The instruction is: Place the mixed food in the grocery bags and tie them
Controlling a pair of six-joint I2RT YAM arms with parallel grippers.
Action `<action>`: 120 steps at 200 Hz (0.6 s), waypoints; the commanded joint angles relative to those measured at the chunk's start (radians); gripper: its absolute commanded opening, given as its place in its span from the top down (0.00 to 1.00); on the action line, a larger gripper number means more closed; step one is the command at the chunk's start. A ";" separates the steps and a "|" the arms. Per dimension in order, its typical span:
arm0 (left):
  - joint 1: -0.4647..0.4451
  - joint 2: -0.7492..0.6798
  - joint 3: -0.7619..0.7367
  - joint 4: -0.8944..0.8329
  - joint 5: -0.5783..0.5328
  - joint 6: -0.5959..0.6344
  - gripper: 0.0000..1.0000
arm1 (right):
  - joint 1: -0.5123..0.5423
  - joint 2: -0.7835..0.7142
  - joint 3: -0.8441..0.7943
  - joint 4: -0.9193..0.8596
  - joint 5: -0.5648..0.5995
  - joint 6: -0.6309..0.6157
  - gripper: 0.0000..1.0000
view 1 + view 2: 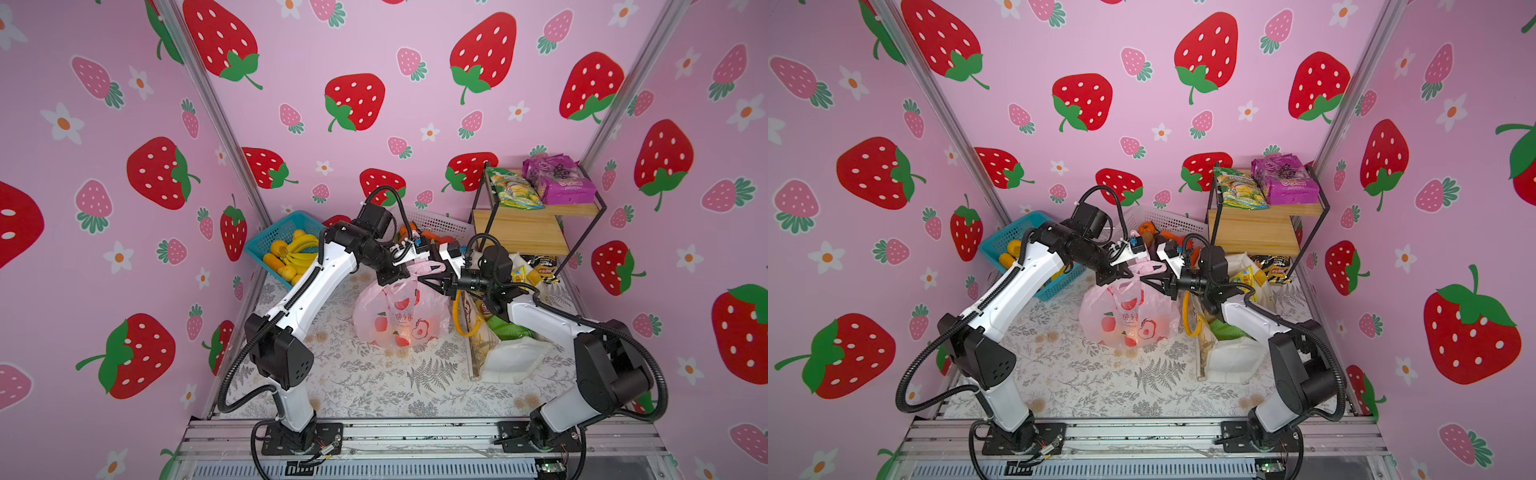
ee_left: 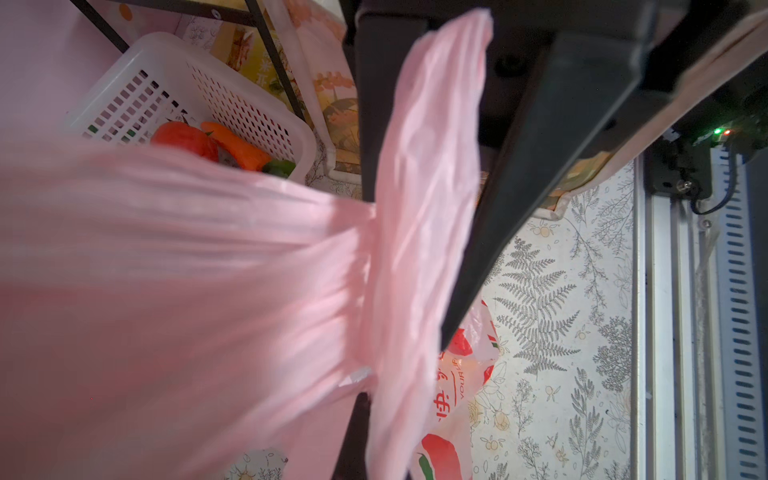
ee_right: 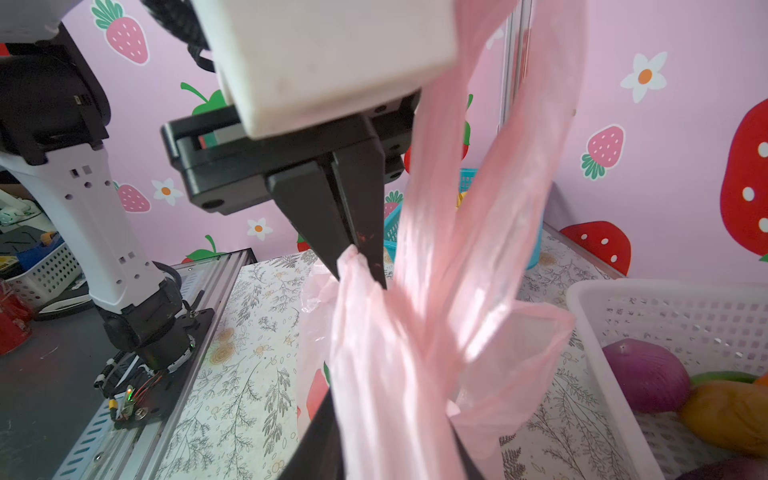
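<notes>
Top views both put the pink bag [image 1: 399, 320] centrally, fruit seemingly inside, its handles [image 1: 424, 267] lifted between your left gripper [image 1: 409, 271] and right gripper [image 1: 431, 277] for knotting. Left wrist: right jaws stand apart, one handle draped loosely through. Right wrist: left fingers [image 3: 357, 199] clenched on a bunched handle, to hold it taut.

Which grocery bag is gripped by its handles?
The thin translucent pink plastic bag with red fruit prints: left gripper pinches its handle. White tote with yellow handles: ungripped.
</notes>
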 commanded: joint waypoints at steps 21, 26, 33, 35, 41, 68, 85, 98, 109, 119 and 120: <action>-0.004 0.024 0.060 -0.067 0.022 0.044 1.00 | 0.011 0.001 0.031 0.076 -0.005 0.040 0.75; -0.005 0.026 0.062 -0.068 0.022 0.044 1.00 | 0.013 0.003 0.032 0.076 -0.003 0.042 0.75; -0.005 0.029 0.066 -0.070 0.022 0.045 1.00 | 0.015 0.006 0.035 0.078 0.000 0.045 0.75; -0.005 0.030 0.068 -0.071 0.022 0.044 1.00 | 0.017 0.007 0.035 0.079 0.000 0.045 0.75; -0.005 0.032 0.071 -0.071 0.020 0.046 1.00 | 0.019 0.008 0.036 0.081 0.000 0.047 0.77; -0.005 0.032 0.082 -0.070 0.012 0.042 1.00 | 0.021 0.010 0.030 0.074 0.028 0.047 0.89; -0.005 0.021 0.075 -0.060 0.008 0.037 1.00 | 0.021 0.009 0.025 0.065 0.050 0.045 0.96; -0.004 0.000 0.059 -0.039 0.009 0.026 0.98 | 0.020 0.004 0.013 0.065 0.062 0.047 0.99; -0.004 -0.029 0.031 -0.002 0.013 0.010 0.87 | 0.021 -0.001 0.005 0.064 0.075 0.053 1.00; 0.000 -0.067 -0.009 0.041 0.027 -0.007 0.81 | 0.019 -0.005 -0.003 0.065 0.086 0.058 1.00; 0.001 -0.071 -0.013 0.046 0.029 -0.009 0.80 | 0.019 -0.005 -0.004 0.064 0.088 0.058 1.00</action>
